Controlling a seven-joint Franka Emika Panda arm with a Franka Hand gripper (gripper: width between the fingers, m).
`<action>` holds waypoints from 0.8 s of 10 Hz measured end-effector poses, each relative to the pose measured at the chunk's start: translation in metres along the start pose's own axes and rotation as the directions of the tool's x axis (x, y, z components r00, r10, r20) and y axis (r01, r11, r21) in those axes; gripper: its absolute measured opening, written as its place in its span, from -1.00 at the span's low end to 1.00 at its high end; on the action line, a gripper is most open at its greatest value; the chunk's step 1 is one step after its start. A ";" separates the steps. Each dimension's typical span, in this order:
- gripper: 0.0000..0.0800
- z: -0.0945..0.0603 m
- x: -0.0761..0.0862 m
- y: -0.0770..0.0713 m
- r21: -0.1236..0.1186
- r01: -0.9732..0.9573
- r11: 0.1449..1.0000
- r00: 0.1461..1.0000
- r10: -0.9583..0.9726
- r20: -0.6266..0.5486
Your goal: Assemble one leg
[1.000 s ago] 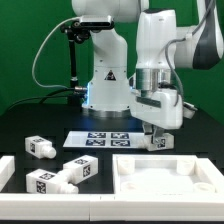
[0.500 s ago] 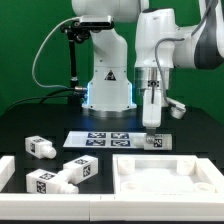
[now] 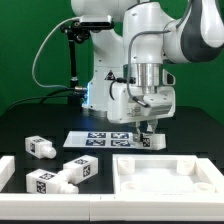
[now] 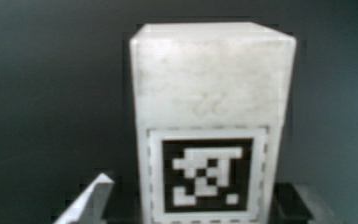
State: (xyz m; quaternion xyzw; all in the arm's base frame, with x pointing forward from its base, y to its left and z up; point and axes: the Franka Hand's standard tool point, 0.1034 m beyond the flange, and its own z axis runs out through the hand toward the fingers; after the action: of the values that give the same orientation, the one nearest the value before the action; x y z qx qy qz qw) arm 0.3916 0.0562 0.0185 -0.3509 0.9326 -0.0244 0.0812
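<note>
Turning about the wrist compared with half a second ago: presenting the gripper (image 3: 146,130) broad-side in the exterior view instead of the narrow edge-on pose of then. Also sitting a little further toward the exterior view's left than a full second ago. Carrying the leg (image 3: 149,141) along through both shifts, low over the table (image 3: 30,125).

Clamping the leg from two sides, with the fingers (image 4: 98,203) flanking its tagged end in the wrist view and the jaws spread only to the leg's width. Turning one tagged face toward the wrist camera, with the plain white length reaching away beyond it. Hanging directly beneath the gripper, about midway between the tabletop's near and far edges, just at the marker board's (image 3: 103,138) end toward the exterior view's right. Not possible to tell whether touching the board or the tabletop.

Lying well apart from the gripper, toward the tabletop's edge on the exterior view's left: a second leg (image 3: 40,146) alone, then a third leg (image 3: 82,168) and a fourth leg (image 3: 45,182) close together nearer the near edge. Filling the near corner on the exterior view's right: the white panel (image 3: 165,172), its far rim lying near the held leg, between it and the near edge. Standing by the far edge, behind the marker board: the robot base (image 3: 105,88).
</note>
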 end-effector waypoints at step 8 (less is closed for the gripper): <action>0.61 -0.013 0.004 -0.010 0.037 0.055 0.998 0.998 -0.055 0.001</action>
State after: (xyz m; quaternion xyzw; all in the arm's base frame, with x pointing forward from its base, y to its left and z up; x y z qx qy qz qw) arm 0.3924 0.0459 0.0321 -0.3750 0.9219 -0.0434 0.0878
